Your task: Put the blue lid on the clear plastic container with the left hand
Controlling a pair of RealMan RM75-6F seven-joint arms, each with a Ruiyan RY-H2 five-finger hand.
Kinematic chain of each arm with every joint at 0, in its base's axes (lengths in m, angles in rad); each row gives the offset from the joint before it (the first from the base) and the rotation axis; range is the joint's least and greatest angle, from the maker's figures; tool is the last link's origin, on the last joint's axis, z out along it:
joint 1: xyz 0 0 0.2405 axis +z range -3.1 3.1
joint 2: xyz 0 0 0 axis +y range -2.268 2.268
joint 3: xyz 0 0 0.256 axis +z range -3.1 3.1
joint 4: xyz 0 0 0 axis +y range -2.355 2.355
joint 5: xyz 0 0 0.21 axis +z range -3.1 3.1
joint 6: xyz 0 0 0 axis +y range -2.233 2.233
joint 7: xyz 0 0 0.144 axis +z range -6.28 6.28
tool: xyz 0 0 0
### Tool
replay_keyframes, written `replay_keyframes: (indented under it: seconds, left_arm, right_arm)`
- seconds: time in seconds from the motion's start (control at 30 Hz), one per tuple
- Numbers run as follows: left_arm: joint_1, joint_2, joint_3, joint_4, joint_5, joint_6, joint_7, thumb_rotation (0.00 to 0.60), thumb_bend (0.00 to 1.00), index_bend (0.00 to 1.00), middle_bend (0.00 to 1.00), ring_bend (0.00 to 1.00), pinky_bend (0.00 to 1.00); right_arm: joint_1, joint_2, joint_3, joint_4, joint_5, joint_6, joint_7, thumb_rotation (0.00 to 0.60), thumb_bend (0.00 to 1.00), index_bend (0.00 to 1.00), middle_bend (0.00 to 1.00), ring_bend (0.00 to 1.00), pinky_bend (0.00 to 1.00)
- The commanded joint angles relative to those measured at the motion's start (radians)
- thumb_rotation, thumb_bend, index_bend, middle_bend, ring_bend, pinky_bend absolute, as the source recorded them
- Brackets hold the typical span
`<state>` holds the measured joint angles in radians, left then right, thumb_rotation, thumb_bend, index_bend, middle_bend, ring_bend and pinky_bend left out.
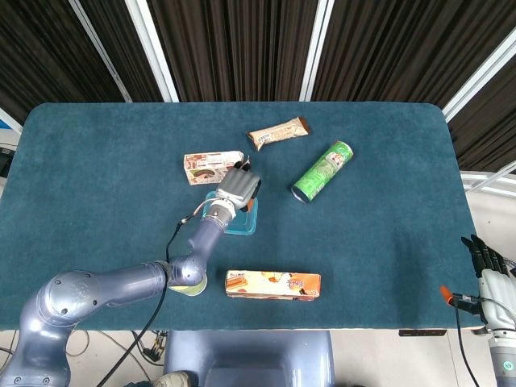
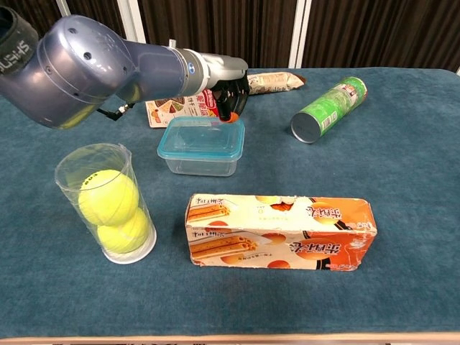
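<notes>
One of my hands appears over the teal table (image 1: 97, 161). Orange wafer box (image 2: 280, 231) lies at the front; tube of tennis balls (image 2: 108, 203) stands left of it. Clear plastic container (image 2: 202, 147) sits mid-table with the blue lid (image 2: 205, 134) seated on it. My left hand (image 1: 237, 187) hovers at its far edge, fingers curled, grasping nothing I can see. My right hand (image 1: 488, 266) hangs off-table, fingers extended, empty.
</notes>
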<state>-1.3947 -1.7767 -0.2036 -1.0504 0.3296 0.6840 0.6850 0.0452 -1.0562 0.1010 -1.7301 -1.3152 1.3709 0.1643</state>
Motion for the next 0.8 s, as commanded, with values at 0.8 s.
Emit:
replay_keyframes:
  seconds: [0.8]
  left_arm:
    - [0.009,-0.062,0.015,0.061,0.050,0.039,0.039,0.600,0.52,0.65,0.54,0.12,0.11]
  right_arm:
    - [-0.001,0.003,0.001,-0.007,0.009,-0.008,0.004,0.600,0.29,0.10,0.00,0.00,0.00]
